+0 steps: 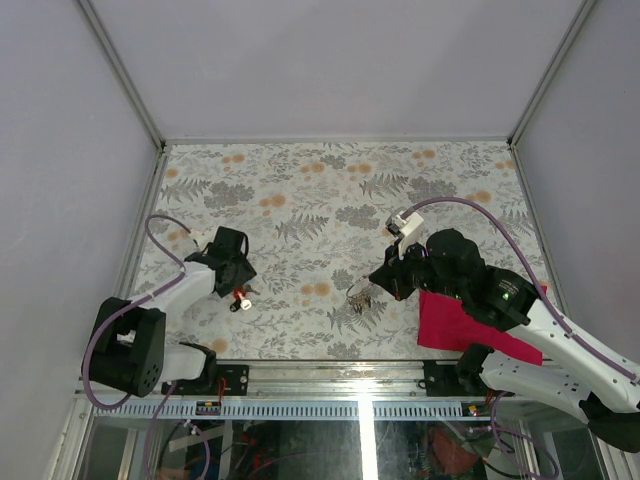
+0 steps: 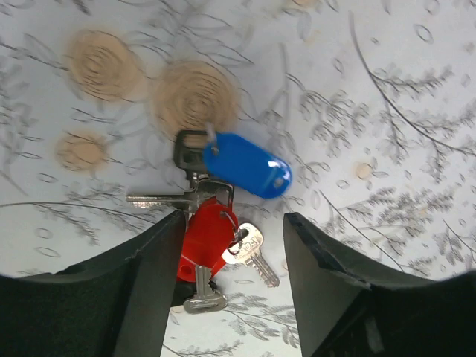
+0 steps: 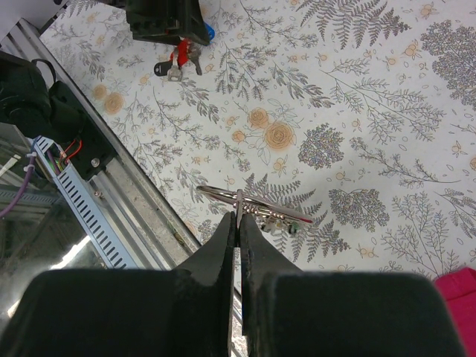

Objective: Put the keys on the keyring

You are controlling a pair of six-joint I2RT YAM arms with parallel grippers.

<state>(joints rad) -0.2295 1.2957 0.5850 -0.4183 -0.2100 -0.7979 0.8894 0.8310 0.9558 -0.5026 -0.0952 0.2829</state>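
Keys (image 2: pixel 212 204) lie in an overlapping heap between the fingers of the left gripper (image 2: pixel 232 223). Its jaws stand wide apart and I cannot see them touching anything. A red head (image 2: pixel 204 238) sits in the gap, its edge tucked behind one finger. A blue head (image 2: pixel 245 165) lies just past the tips, over a dark piece. The heap is too tangled to count its parts. The right gripper (image 3: pixel 238 219) is closed tight on the keyring (image 3: pixel 256 204), pinching the thin wire at its near edge. Small dark pieces (image 3: pixel 286 221) hang at one side, too small to identify. The ring hangs well above the table (image 1: pixel 330 180). From above, ring and heap are well apart and both tiny. A red cloth (image 1: pixel 455 325) lies partly hidden under the right arm.
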